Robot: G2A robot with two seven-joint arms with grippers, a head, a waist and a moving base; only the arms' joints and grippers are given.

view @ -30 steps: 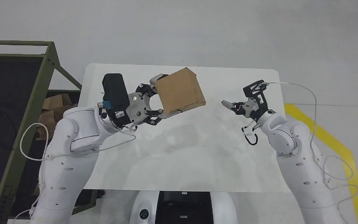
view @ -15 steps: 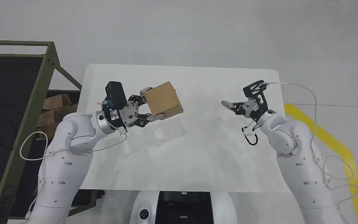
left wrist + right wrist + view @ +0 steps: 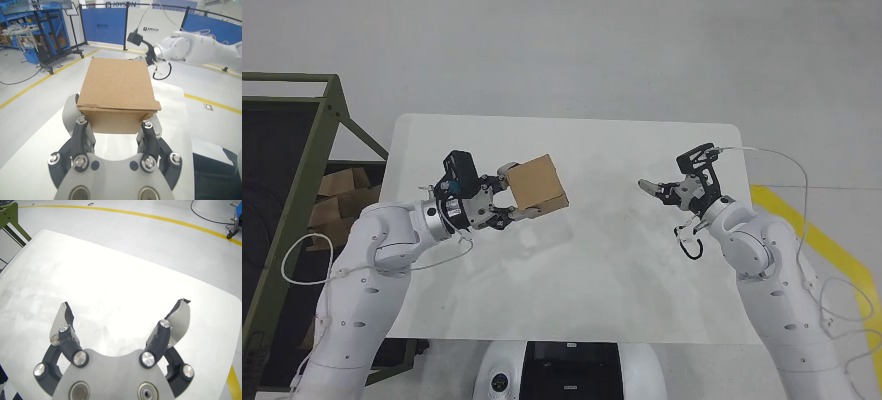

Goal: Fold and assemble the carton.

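Over the left half of the white table [image 3: 642, 290], nearer its far edge than its near one, the brown carton [image 3: 537, 184] was held by the left gripper [image 3: 111, 115]. Its two fingers were clamped against opposite sides of the carton, at the end turned toward the wrist. The carton was seen as a closed box, tilted a little against the table's edges. Its top panel was laid flat, with a rough lip overhanging the side face between the fingers. Whether the underside touched the table could not be told.

Over the table's right half, the right gripper [image 3: 123, 304] was seen with its fingers spread wide and nothing between them, bare table surface showing beneath. It was pointed across the table toward the left half and stood well apart from the carton.

Beside the table's left edge, a green metal frame [image 3: 337, 110] was seen, with more cardboard boxes [image 3: 337, 190] inside it. On the floor past the table's right edge, a yellow line [image 3: 802, 230] was marked.
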